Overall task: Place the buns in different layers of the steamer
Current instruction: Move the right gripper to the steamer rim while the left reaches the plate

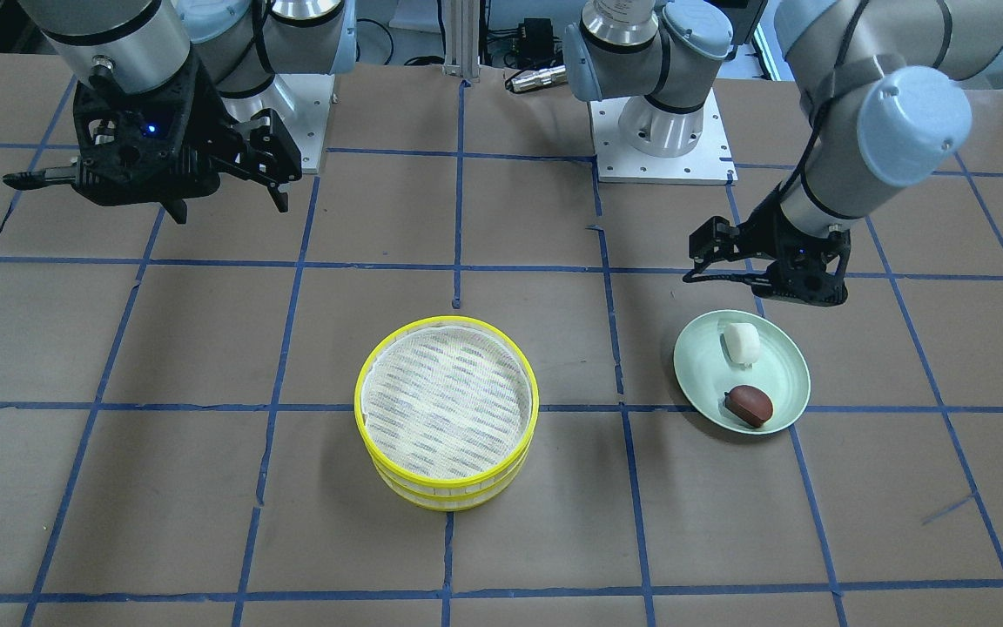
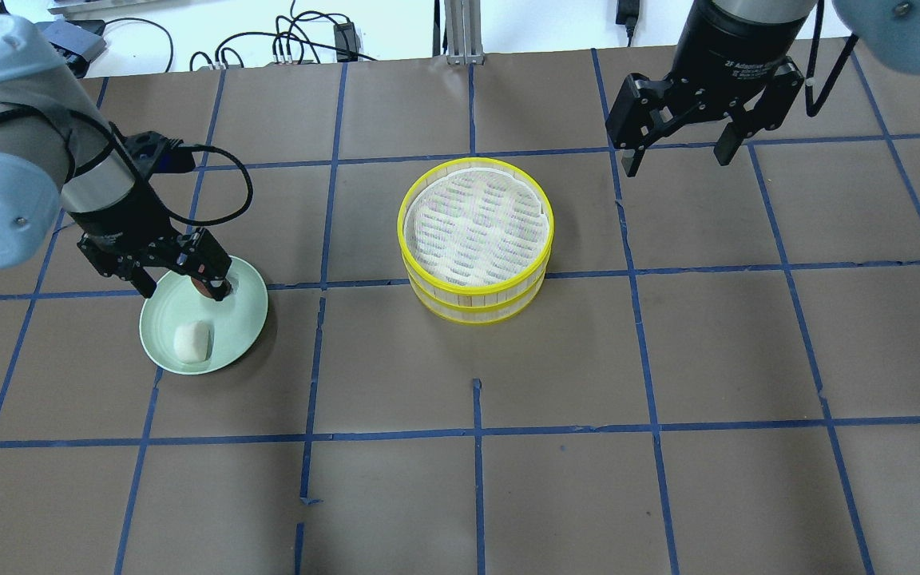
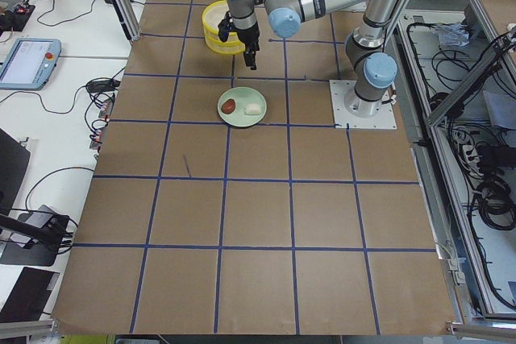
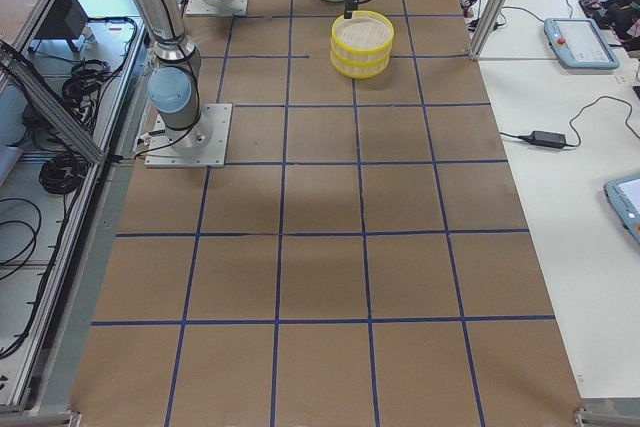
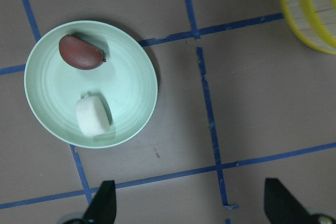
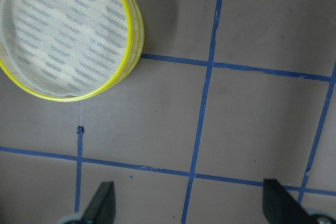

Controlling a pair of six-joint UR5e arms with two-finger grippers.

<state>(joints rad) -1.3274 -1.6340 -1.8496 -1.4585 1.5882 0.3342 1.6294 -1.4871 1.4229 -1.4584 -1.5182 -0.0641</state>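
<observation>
Stock on your table [image 1: 205,348], item by item:

1. Steamer trays [image 1: 449,482]: two, yellow-rimmed, stacked one on the other near the table's middle. The mesh liner of the top tray is bare. You cannot see inside the lower tray.
2. Plate [image 1: 771,374]: pale green, on the robot's left side, well apart from the stack. It holds both buns.
3. White bun [image 1: 739,341]: a short cylinder on the half of the plate nearer the robot.
4. Brown bun [image 1: 750,405]: oval, on the half farther from the robot, near the white one but not touching it.
5. Left gripper [image 2: 180,287]: raised over the plate. Its fingers are spread wide and hold nothing. In the overhead view one finger partly covers the brown bun, but your left wrist camera shows both buns lying free.
6. Right gripper [image 2: 678,157]: up over bare table on the robot's right of the stack. Its fingers are spread too, with nothing between them.
</observation>
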